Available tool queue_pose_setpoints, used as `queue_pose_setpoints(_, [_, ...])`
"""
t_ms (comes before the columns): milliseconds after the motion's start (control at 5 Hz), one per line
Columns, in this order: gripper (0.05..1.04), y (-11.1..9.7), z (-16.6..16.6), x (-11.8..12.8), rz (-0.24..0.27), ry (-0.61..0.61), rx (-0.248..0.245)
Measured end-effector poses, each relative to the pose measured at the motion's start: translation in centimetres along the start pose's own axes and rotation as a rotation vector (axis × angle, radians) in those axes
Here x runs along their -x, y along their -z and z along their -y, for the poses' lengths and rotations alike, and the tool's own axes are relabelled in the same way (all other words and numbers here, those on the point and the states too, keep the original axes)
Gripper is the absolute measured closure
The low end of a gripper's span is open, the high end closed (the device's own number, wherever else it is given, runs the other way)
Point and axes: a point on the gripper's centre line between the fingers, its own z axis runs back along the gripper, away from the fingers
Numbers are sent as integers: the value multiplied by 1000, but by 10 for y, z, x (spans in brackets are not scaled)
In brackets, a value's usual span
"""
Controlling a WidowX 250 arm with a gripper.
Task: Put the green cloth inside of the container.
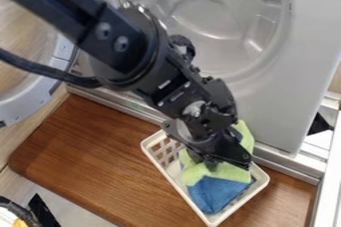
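The black gripper (225, 155) hangs low over the right part of the white container (157, 159), right at the green cloth (230, 172). That cloth lies inside the container, in front of the gripper, and a fold of it rises behind the gripper near the back rim. A blue cloth (215, 194) lies in the container's front part, against the green one. The gripper hides the middle of the green cloth and part of the container's back side.
The container stands on a brown wooden board (100, 157). Behind it is a grey machine with a round drum opening (213, 17), its round door (33, 96) swung out at the left. A metal ledge (286, 166) runs along the machine's base.
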Motion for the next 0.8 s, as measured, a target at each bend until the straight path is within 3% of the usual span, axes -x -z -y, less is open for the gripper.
queue_pose_setpoints(200, [974,7,-4,-3,-9,-21,-8])
queue_pose_setpoints(400, [791,8,-4,-6,-29,-39,-16])
queue_pose_setpoints(800, [184,7,-5,-9,-31,-45,-27])
